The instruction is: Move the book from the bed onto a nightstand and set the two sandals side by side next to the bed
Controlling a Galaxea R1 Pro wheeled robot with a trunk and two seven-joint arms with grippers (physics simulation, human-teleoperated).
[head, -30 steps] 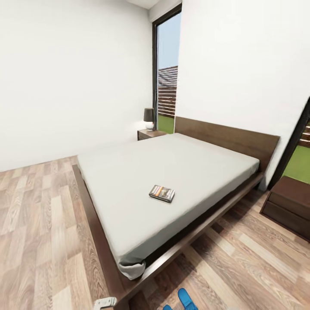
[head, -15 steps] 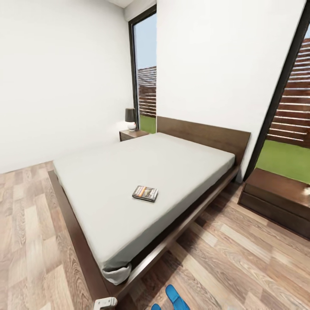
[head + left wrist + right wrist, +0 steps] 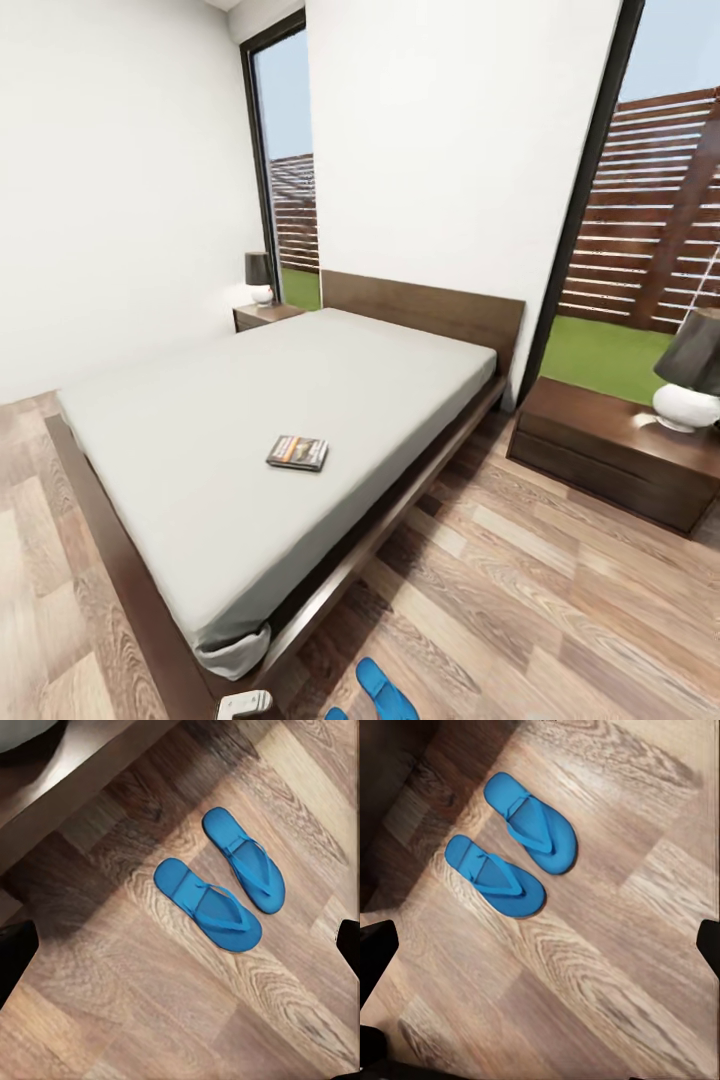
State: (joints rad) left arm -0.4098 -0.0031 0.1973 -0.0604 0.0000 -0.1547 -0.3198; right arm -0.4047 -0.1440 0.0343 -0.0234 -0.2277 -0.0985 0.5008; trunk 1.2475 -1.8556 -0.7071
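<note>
Bed (image 3: 200, 640) runs diagonally across the bedroom, dark frame edge low to the wood floor (image 3: 560, 590). Wide open floor strip betw. bed's right side and the near nightstand (image 3: 600, 450), which carries a dark-shaded lamp (image 3: 690, 385). A 2nd nightstand (image 3: 262, 314) w/ lamp sits at the far side by the headboard, below a tall window.

Book (image 3: 298, 452) lies flat on the off-white mattress, toward the near right edge, well apart from both nightstands. Thin paperback, dark cover, orange band.

The two sandals (image 3: 221, 889) lie on the floor just beside the bed's foot corner, side by side, nearly parallel, close but not touching. Bright blue, flat, thong straps up.

Left hand (image 3: 180, 945): dark fingertips at both frame edges, spread wide, nothing betw. them. Right hand (image 3: 540, 949): same, spread apart, empty, above the sandals.
</note>
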